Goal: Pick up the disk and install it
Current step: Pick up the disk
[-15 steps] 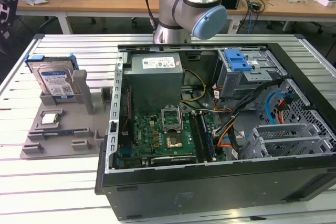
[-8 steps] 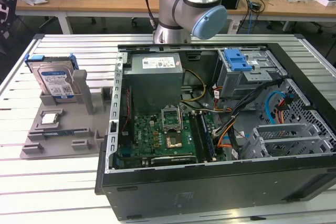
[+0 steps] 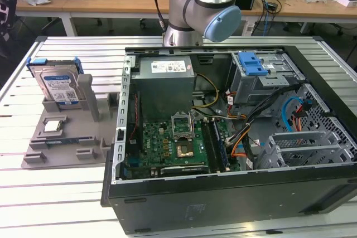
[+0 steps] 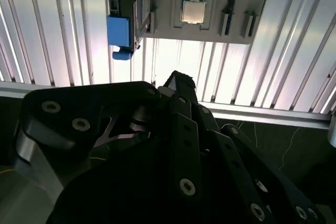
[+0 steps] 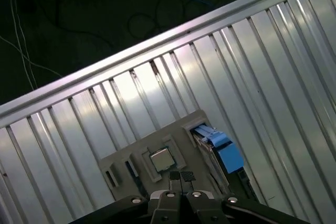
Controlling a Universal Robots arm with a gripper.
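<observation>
While the disk (image 3: 58, 88) stands upright in its gray holder (image 3: 83, 132) on the tabletop (image 3: 56, 193), the hand (image 5: 181, 177) hangs clear of it, clenched and empty.

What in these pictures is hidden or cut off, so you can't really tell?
- Disk, exterior view: its lower part is hidden inside the gray holder.
- Disk, second wrist view: seen edge-on, cut off by the picture's edge.
- Table, second wrist view: the dark tool covers much of it.
</observation>
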